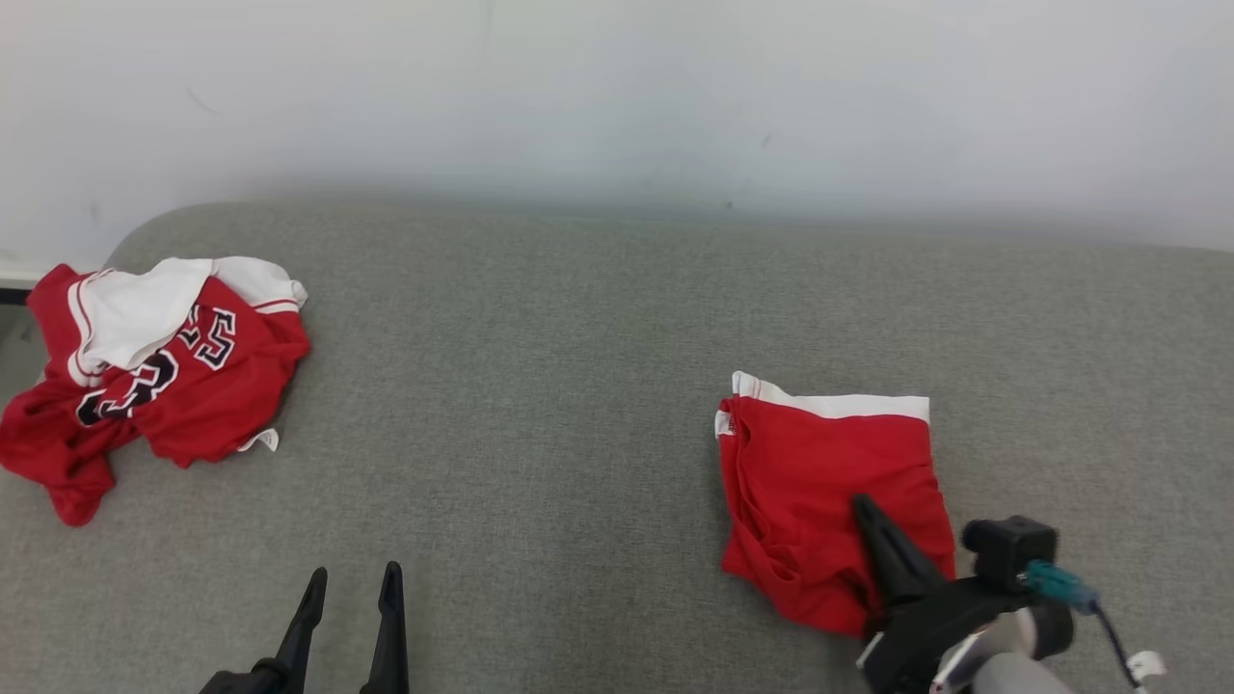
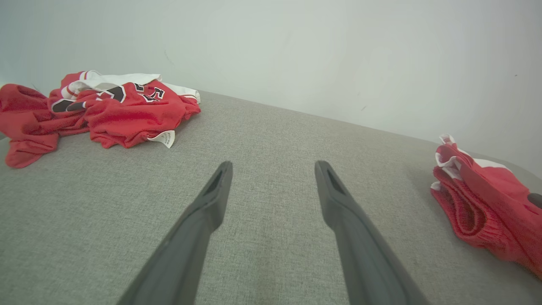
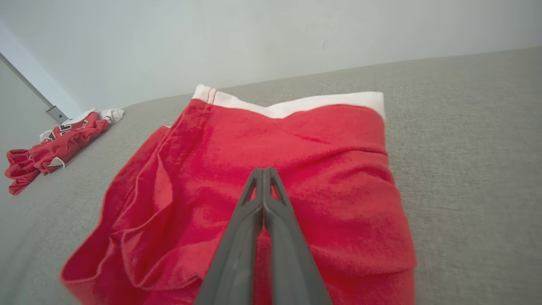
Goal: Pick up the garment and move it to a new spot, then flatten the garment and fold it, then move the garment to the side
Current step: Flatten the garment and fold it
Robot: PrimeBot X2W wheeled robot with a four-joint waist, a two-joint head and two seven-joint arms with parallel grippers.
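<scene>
Far left, you have a crumpled red jersey [image 1: 154, 371] lying in a heap at the left end of the grey upholstered surface [image 1: 578, 386]. Its white panel is turned up on top, dark outlined numerals show in part, and a small white label sticks out at its near edge.

Next, low in the head view, your left tool [image 1: 354, 573] hangs over bare grey fabric, its two dark fingers spread well apart with nothing between them. It is well clear of both red items.

Right of centre lies the folded garment [image 1: 819, 482]. It is red and folded into a compact, roughly rectangular packet, with a white band along its far edge. The top face is fairly smooth, with shallow creases. The left side shows stacked, loose layers and a rumpled near-left corner. It rests flat on the surface, well apart from the jersey.

Over the garment's near right part sits your right tool [image 3: 262, 170], fingers pressed together along their length, tips over the red cloth. No fabric is pinched between the fingers.

A plain pale wall [image 1: 617, 96] backs the surface.
</scene>
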